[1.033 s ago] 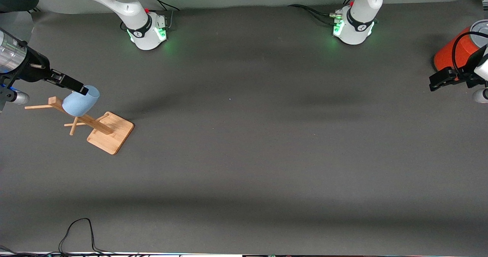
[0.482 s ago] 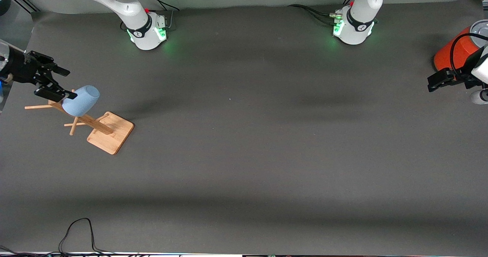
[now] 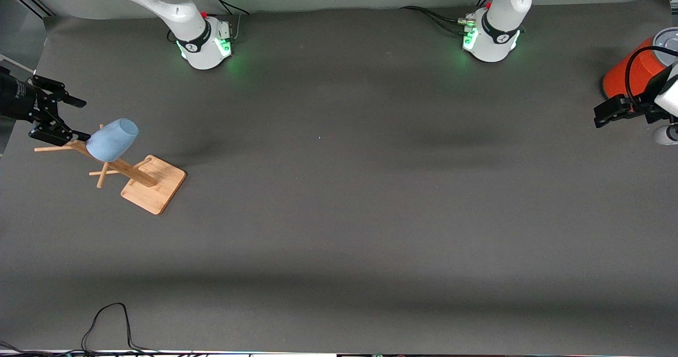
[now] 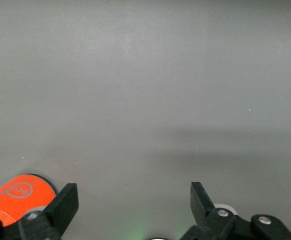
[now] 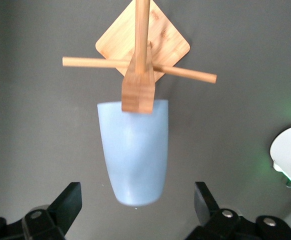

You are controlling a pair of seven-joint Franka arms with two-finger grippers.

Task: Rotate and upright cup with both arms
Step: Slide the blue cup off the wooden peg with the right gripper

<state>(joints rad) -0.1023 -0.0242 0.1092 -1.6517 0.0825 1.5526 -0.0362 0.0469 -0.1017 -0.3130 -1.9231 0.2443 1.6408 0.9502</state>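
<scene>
the cup (image 3: pixel 112 139) hangs tilted on a peg of the wooden rack (image 3: pixel 139 179), which stands toward the right arm's end of the table (image 3: pixel 349 198). the right gripper (image 3: pixel 62 118) hovers just beside the rack's top at the cup's rounded base, fingers spread wide and pinching nothing. well away from the rack, at the left arm's end, the left gripper (image 3: pixel 609 114) waits beside the orange can (image 3: pixel 630 73), spread wide too and empty.

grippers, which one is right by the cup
The right gripper, open, beside the blue cup hung on the wooden rack. The left gripper waits, open, by the orange can.
</scene>
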